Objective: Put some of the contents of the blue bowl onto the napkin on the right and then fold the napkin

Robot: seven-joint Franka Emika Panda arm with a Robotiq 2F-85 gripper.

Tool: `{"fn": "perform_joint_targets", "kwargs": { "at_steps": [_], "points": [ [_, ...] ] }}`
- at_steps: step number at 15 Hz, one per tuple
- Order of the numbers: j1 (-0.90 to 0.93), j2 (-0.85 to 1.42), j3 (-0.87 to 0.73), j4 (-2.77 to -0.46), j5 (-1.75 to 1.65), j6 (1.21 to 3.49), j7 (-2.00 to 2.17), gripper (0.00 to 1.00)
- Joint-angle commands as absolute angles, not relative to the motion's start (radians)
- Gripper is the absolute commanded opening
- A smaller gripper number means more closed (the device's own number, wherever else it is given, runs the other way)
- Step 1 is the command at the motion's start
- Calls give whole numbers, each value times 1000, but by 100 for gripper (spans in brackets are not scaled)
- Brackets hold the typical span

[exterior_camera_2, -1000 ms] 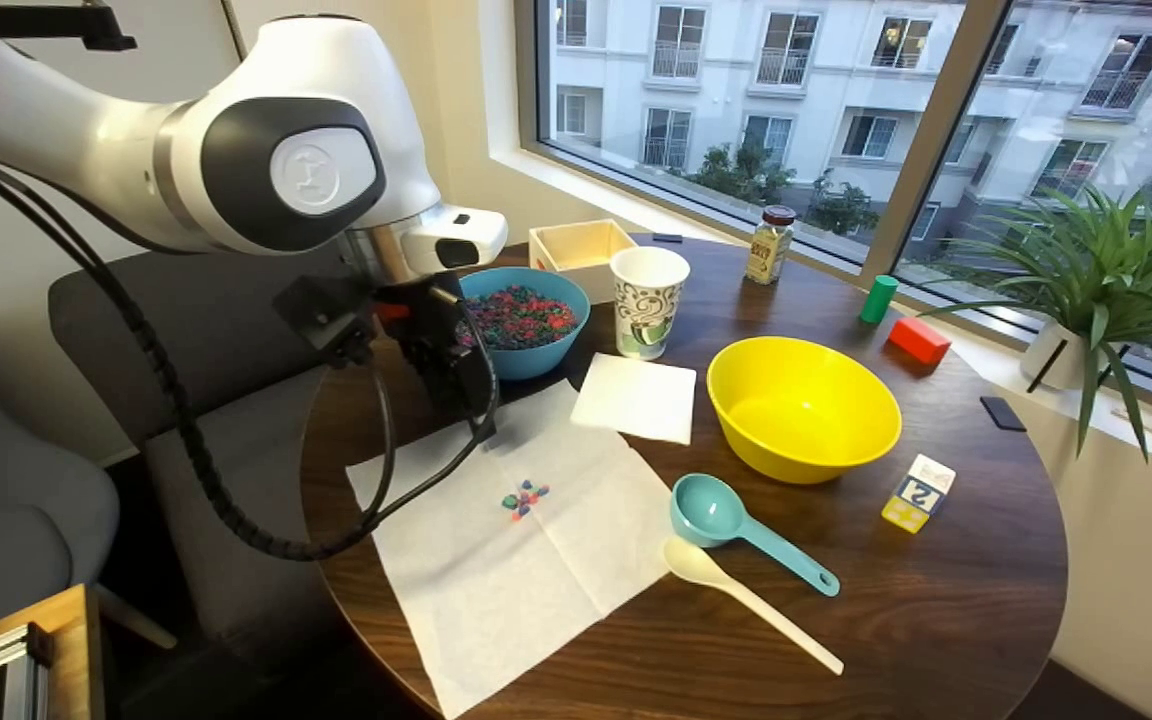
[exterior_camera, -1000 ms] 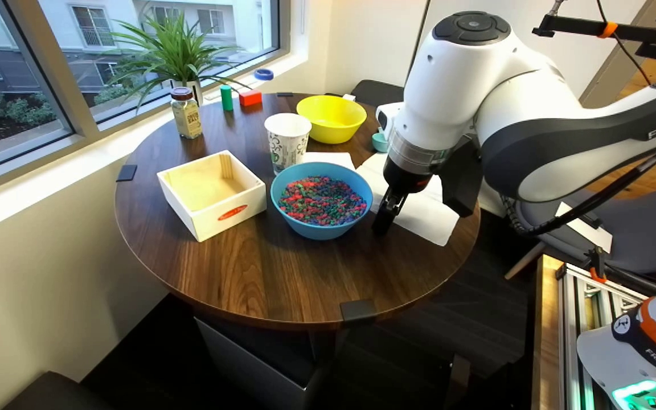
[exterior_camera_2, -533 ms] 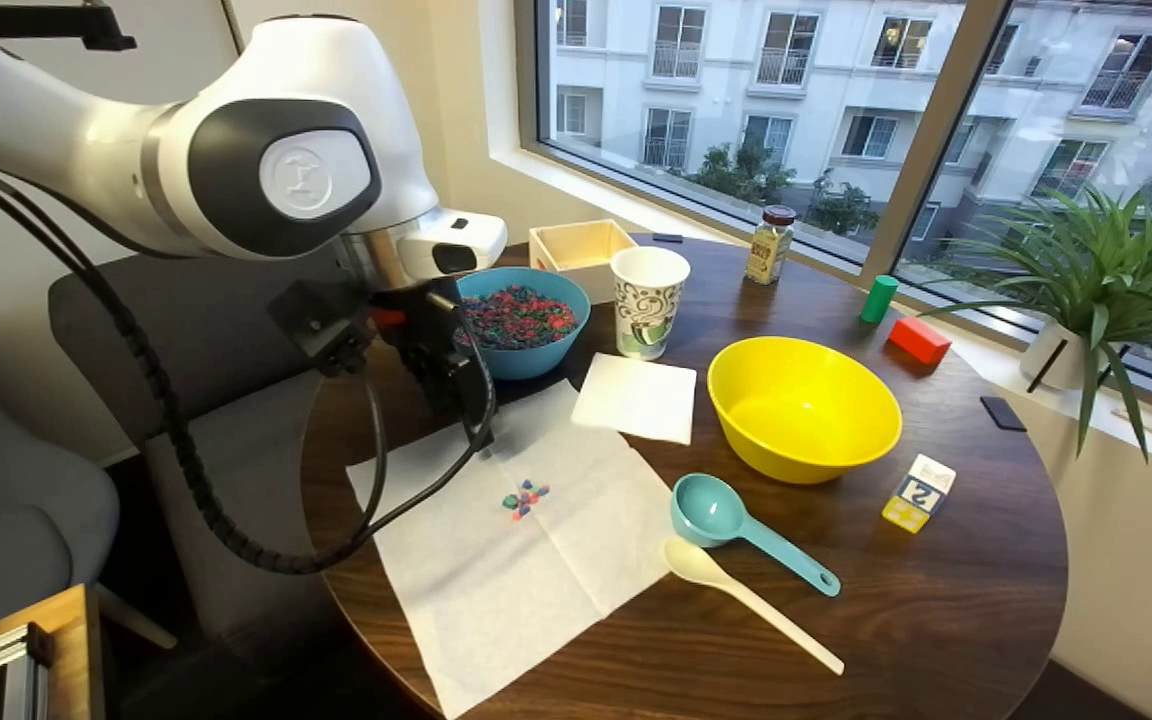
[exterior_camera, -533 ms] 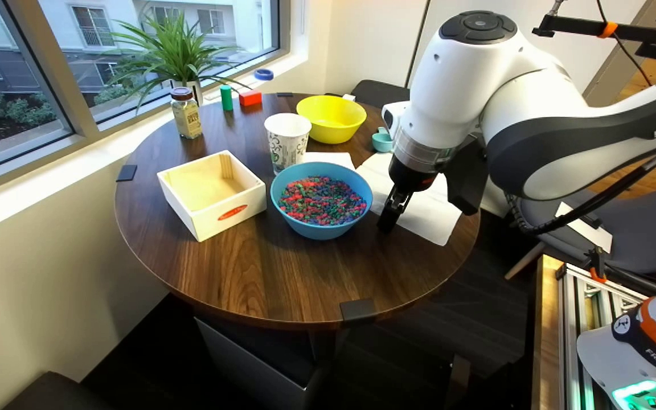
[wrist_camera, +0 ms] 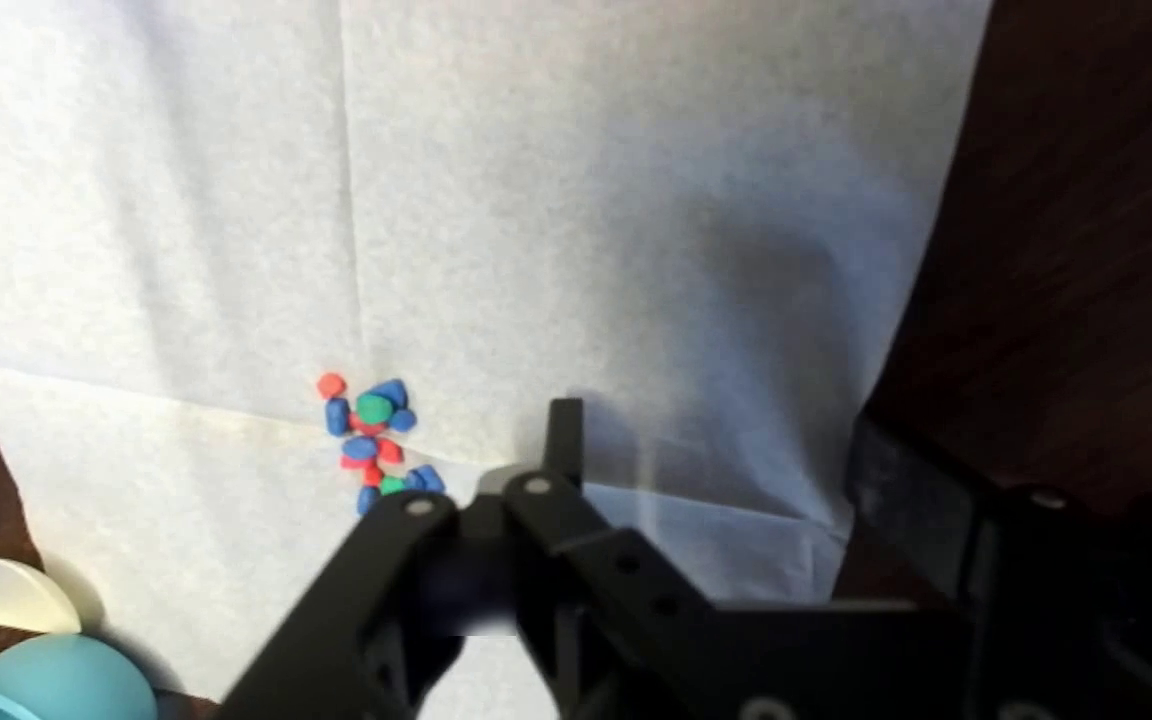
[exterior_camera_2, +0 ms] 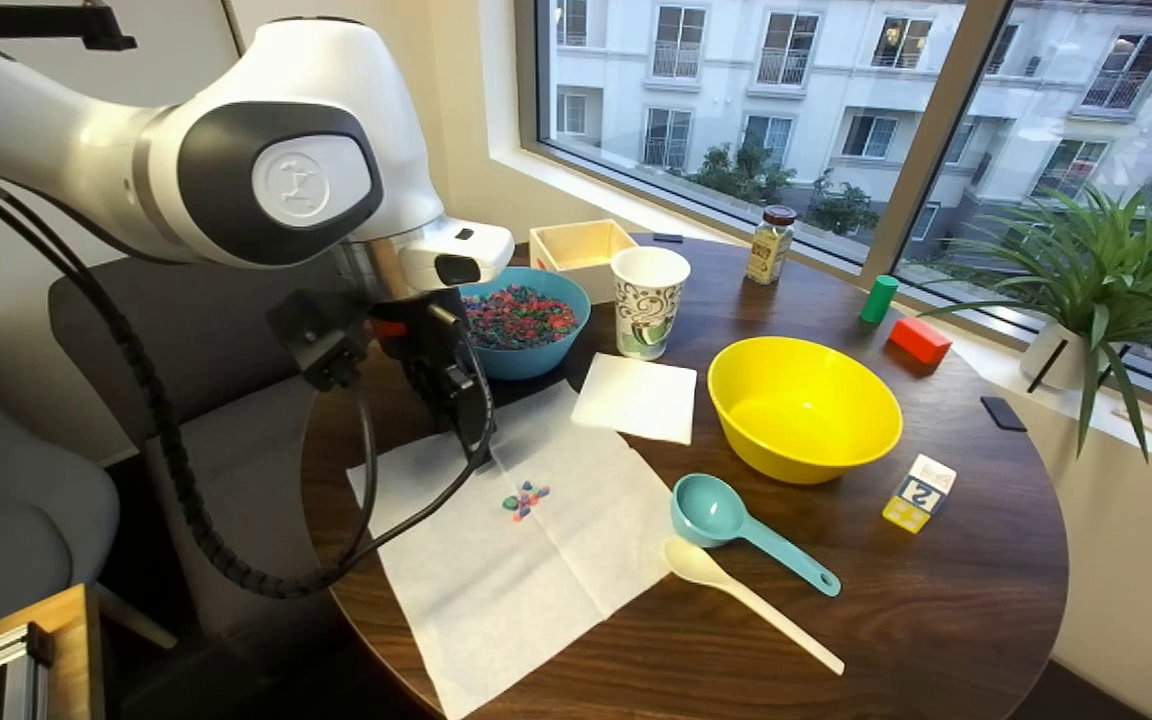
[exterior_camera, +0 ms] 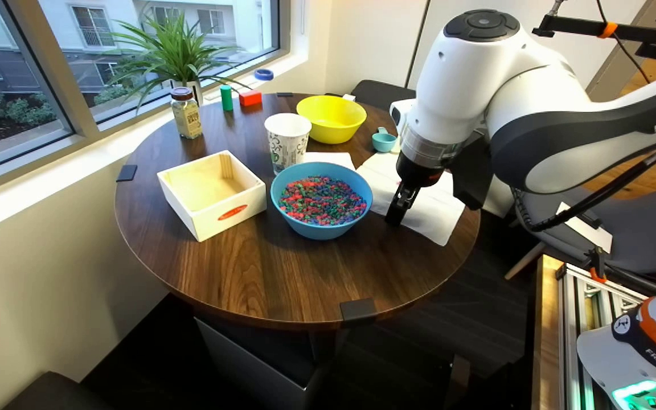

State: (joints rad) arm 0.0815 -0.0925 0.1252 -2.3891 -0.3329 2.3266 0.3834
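Lying on napkin (exterior_camera_2: 506,590): few bright bits (wrist_camera: 362,447). First part looks done. Gripper (wrist_camera: 714,440) spread wide, holding nothing. Fold left.

The white arm (exterior_camera: 453,85) wears a dark cap (exterior_camera: 482,25) at 12 o'clock, silver collar (exterior_camera: 427,150), black cables (exterior_camera_2: 271,586); pale screws (wrist_camera: 537,486) stud its black gripper (wrist_camera: 716,435).

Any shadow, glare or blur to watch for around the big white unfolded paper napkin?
Wrist view: a soft grey shadow darkens the napkin near the black two-fingered tool, itself out of focus; the brown wooden table at right looks very dark. In an exterior view: a faint shadow streak crosses the napkin, and the round yellow bowl shows a small highlight.
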Motion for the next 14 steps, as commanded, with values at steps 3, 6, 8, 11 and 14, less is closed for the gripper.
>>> {"fn": "perform_joint_targets", "kwargs": {
  "at_steps": [3, 6, 8, 11, 14],
  "points": [
    [74, -81, 122, -2414, -348, 2331, 381, 22],
    [69, -84, 120, -2411, -353, 2334, 384, 1],
    [68, -91, 121, -2408, -352, 2332, 384, 0],
    [68, -114, 124, -2409, -357, 2320, 388, 1],
    [72, -131, 126, -2407, -339, 2318, 392, 1]
  ]
}}
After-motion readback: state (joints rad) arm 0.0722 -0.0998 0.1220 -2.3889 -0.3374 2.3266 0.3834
